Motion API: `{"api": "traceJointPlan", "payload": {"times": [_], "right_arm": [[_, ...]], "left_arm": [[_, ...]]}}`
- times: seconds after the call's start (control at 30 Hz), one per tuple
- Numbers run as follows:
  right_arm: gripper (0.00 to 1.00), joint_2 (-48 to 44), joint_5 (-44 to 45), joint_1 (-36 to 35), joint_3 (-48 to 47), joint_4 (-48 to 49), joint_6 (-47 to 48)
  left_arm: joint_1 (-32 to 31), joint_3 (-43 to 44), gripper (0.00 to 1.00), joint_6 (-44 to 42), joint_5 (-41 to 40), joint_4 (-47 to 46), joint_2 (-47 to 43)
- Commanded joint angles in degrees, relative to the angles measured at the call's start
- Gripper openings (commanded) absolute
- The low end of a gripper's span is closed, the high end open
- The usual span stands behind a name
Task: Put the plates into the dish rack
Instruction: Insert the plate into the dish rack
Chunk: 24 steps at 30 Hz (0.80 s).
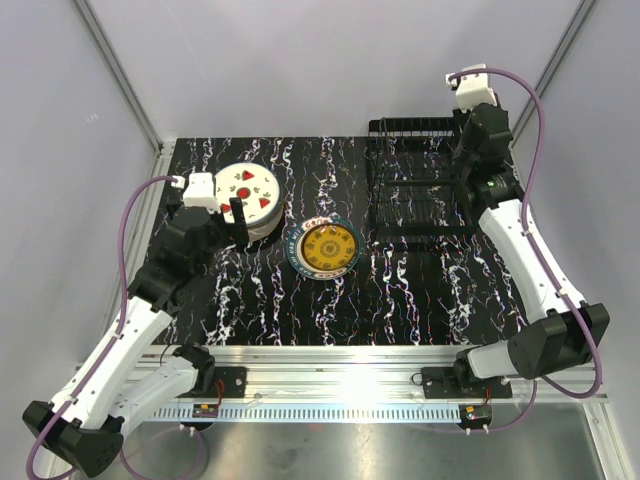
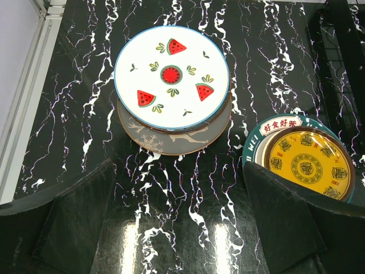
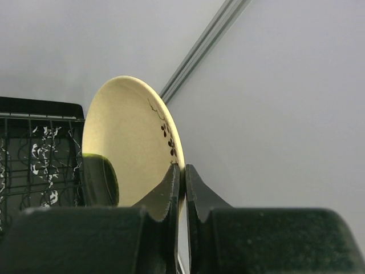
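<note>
A cream plate [image 3: 131, 142] is held on edge, clamped in the right hand [image 3: 182, 171] — the rack [image 1: 420, 200] lies just below.

You're working in a robot lab cell: plain pale panels [image 1: 300, 60] on aluminium posts [image 1: 119, 75] enclose the black marbled tabletop [image 1: 400, 300], and the left arm [image 1: 130, 330] and right arm [image 1: 525, 245] are bolted to an extruded aluminium rail [image 1: 330, 360].
</note>
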<state>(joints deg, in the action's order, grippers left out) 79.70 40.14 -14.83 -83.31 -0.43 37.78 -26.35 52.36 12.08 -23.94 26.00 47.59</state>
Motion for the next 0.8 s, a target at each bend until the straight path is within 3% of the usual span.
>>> {"api": "traceJointPlan", "payload": {"times": [0.0, 0.77], "right_arm": [[0.0, 1.0, -2.2, 1.6, -3.0, 4.7, 1.9], [0.0, 3.6, -6.8, 5.3, 2.7, 8.6, 5.5]], "left_arm": [[-0.4, 0.6, 0.99, 0.3, 0.9, -2.8, -0.8], [-0.8, 0.6, 0.99, 0.3, 1.4, -2.8, -0.2]]}}
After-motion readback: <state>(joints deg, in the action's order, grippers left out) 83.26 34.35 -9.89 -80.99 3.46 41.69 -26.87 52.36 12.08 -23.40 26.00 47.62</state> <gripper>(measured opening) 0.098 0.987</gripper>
